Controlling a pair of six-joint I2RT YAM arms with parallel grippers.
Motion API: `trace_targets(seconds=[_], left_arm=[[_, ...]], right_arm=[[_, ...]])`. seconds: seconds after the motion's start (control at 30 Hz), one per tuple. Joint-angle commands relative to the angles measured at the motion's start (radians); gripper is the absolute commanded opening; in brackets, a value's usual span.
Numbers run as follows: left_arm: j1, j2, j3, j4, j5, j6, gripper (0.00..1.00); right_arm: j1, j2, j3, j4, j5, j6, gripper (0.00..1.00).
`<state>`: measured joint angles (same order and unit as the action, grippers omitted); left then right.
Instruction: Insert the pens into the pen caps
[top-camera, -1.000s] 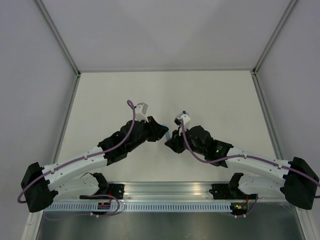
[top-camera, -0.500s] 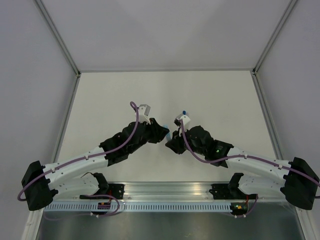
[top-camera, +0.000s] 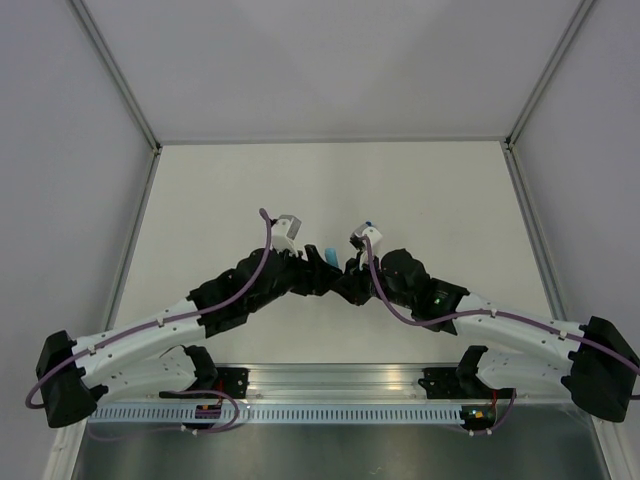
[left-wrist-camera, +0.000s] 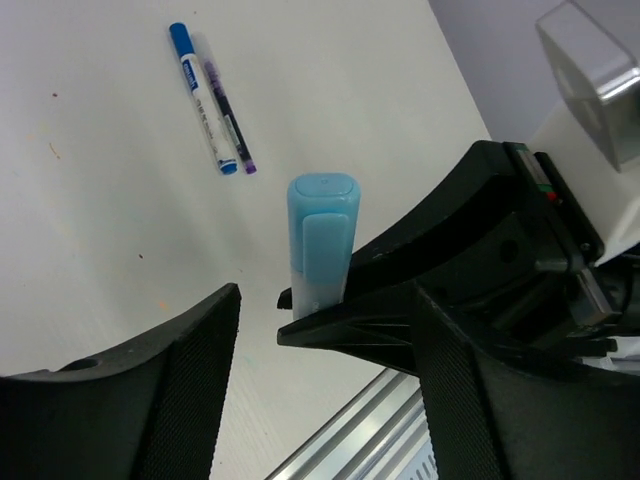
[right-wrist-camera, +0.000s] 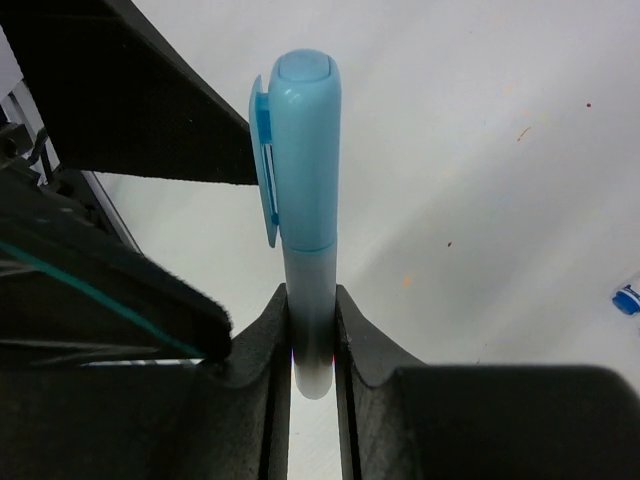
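Note:
My right gripper (right-wrist-camera: 312, 300) is shut on a whitish pen (right-wrist-camera: 311, 285) that stands upright, with a light blue clip cap (right-wrist-camera: 304, 150) on its top end. In the left wrist view the same capped pen (left-wrist-camera: 320, 225) rises in front of my open left gripper (left-wrist-camera: 330, 300), whose fingers (left-wrist-camera: 170, 380) stand apart on either side and hold nothing. From above, the two grippers meet at the table's middle, left (top-camera: 320, 272) and right (top-camera: 346, 274), with the light blue cap (top-camera: 330, 257) between them.
Two more pens lie side by side on the white table (left-wrist-camera: 90, 220): one whitish with a blue cap (left-wrist-camera: 203, 105) and one with purple ends (left-wrist-camera: 228, 125). A blue pen tip (top-camera: 369, 222) shows behind the right wrist. An aluminium rail (top-camera: 330, 385) runs along the near edge.
My left arm has moved slightly toward the near edge. The light blue cap, earlier at the left fingertips, now sits on the pen in the right gripper, and the left jaws stand open.

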<state>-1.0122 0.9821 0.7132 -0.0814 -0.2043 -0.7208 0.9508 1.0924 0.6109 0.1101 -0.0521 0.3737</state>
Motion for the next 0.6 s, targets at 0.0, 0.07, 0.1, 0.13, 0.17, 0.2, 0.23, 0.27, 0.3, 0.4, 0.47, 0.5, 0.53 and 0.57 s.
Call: trace_targets(seconds=[0.0, 0.07, 0.1, 0.13, 0.17, 0.2, 0.23, 0.27, 0.3, 0.4, 0.47, 0.5, 0.53, 0.57], left_arm=[[-0.006, -0.057, -0.021, 0.060, 0.078, 0.124, 0.74], [-0.006, -0.086, -0.031, 0.097, 0.150, 0.168, 0.75], [-0.006, -0.094, -0.031, 0.106, 0.167, 0.203, 0.77], [-0.006, -0.103, -0.029, 0.109, 0.190, 0.218, 0.79], [-0.006, -0.114, -0.024, 0.109, 0.200, 0.231, 0.80], [-0.006, -0.134, -0.015, 0.111, 0.235, 0.279, 0.80], [-0.006, -0.144, -0.009, 0.108, 0.250, 0.288, 0.81], [-0.005, -0.155, 0.000, 0.097, 0.235, 0.282, 0.82], [-0.005, -0.172, 0.031, 0.088, 0.226, 0.274, 0.83], [-0.005, -0.180, 0.104, -0.003, 0.229, 0.285, 0.84], [-0.005, -0.184, 0.146, -0.040, 0.218, 0.284, 0.84], [-0.005, -0.187, 0.153, -0.041, 0.217, 0.284, 0.84], [-0.005, -0.197, 0.163, -0.038, 0.217, 0.284, 0.83], [-0.005, -0.200, 0.173, -0.035, 0.218, 0.284, 0.83]], right_arm=[[-0.003, -0.029, 0.024, 0.054, -0.028, -0.009, 0.00], [-0.003, -0.037, 0.024, 0.054, -0.043, -0.009, 0.00], [-0.003, -0.042, 0.024, 0.056, -0.063, -0.009, 0.00], [-0.003, -0.052, 0.023, 0.056, -0.078, -0.010, 0.00], [-0.003, -0.058, 0.023, 0.060, -0.095, -0.012, 0.00], [-0.003, -0.063, 0.021, 0.062, -0.115, -0.010, 0.00], [-0.001, -0.078, 0.020, 0.065, -0.158, -0.012, 0.00], [-0.003, -0.089, 0.015, 0.075, -0.178, -0.012, 0.00], [-0.003, -0.098, 0.010, 0.083, -0.198, -0.012, 0.00], [-0.003, -0.137, -0.002, 0.105, -0.267, -0.009, 0.00], [-0.001, -0.158, -0.011, 0.132, -0.331, -0.001, 0.00], [-0.001, -0.167, -0.016, 0.146, -0.354, 0.004, 0.00], [-0.001, -0.172, -0.019, 0.169, -0.374, 0.007, 0.00], [0.000, -0.172, -0.023, 0.180, -0.411, 0.011, 0.00]])
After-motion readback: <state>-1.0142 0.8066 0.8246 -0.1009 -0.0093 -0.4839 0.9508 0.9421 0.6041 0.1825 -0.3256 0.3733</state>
